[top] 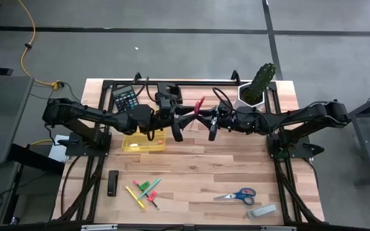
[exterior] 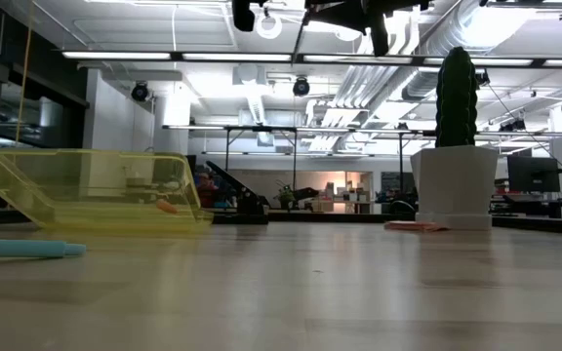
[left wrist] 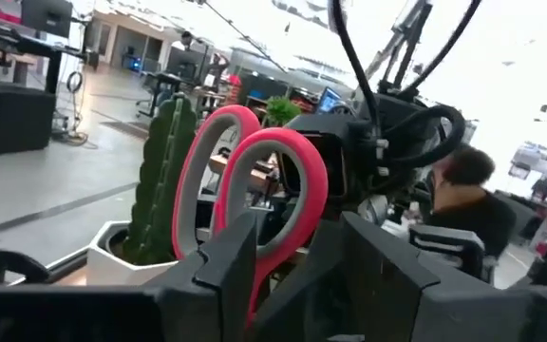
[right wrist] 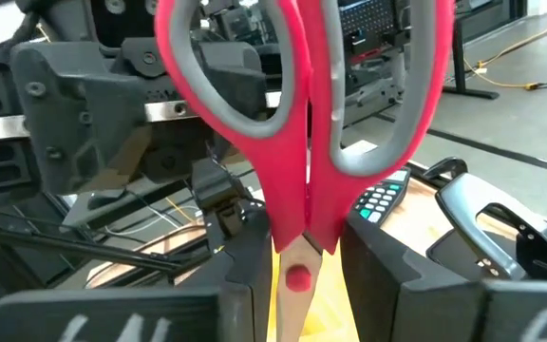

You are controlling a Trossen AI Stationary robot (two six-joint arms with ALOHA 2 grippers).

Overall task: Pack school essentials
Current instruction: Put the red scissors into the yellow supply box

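Observation:
The red-handled scissors (top: 201,104) stand handles-up above the middle of the table, between my two grippers, which face each other. My right gripper (right wrist: 307,275) is shut on them. My left gripper (left wrist: 288,275) is open; its fingers stand on either side of the scissors' lower handle part (left wrist: 259,275), and I cannot tell whether they touch it. The blue-handled scissors (top: 236,196) lie flat near the front right. Several thin pens (top: 145,191) lie at the front left. An open yellow box (top: 143,141) sits under the left arm. My right gripper pinches the scissors' neck by its two edges, at the pivot screw (right wrist: 297,277), between its two fingers. The fingers (right wrist: 373,271) come in level from the table's right side and lie across the scissors. The scissors are lifted clear and upright, loops up, blades pointing down.
A green cactus in a white pot (top: 260,83) stands at the far right. A calculator (top: 127,97) lies at the far left. A black bar (top: 112,183) and a grey block (top: 262,210) lie near the front edge. The table's middle front is bare wood (top: 191,173).

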